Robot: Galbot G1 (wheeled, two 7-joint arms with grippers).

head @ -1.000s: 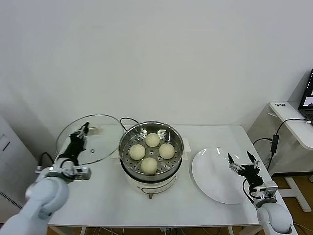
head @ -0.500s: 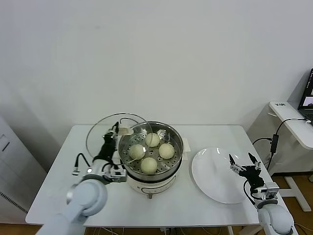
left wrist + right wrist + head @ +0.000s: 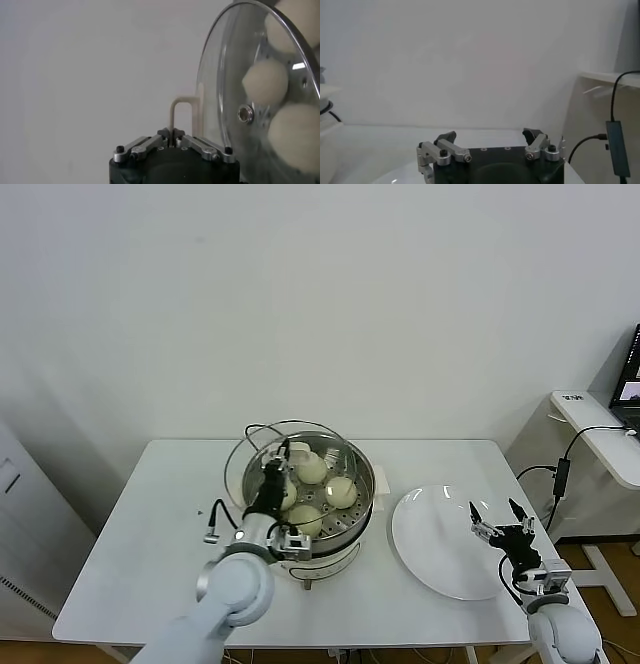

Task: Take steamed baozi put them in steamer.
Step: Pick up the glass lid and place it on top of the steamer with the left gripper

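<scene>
head view: a white desk [image 3: 130, 564] stood against a plain pale wall and carried the steamer [image 3: 352, 529] at its middle and a flat white plate [image 3: 425, 549] to the robot's right of it.
steamer: a round, shiny steel basket with a perforated floor sat on a white pot base; a black cord [image 3: 258, 429] looped behind it.
steamer contents: four steamed baozi [image 3: 341, 491] lay inside, smooth, cream-white and dome-shaped, clustered close together on the perforated floor.
plate contents: nothing showed on its glossy surface.
glass lid: the round, clear glass lid [image 3: 330, 446] with a thin metal rim hung tilted above the basket, the buns visible through it.
left claw: the left claw [image 3: 272, 476] was clenched on the lid's pale looped handle [image 3: 182, 114], over the basket's left part.
left wrist view: its two fingers [image 3: 134, 148] met at the base of the cream handle, with the glass lid [image 3: 225, 80] edge-on just beside them, a small metal fitting [image 3: 244, 114] at its centre and the baozi [image 3: 265, 81] blurred behind the glass.
right claw: the right claw [image 3: 498, 518] hovered released over the plate's right edge, jaws spread wide, holding nothing.
right wrist view: both fingers [image 3: 441, 145] stood well apart above the plate's pale surface.
</scene>
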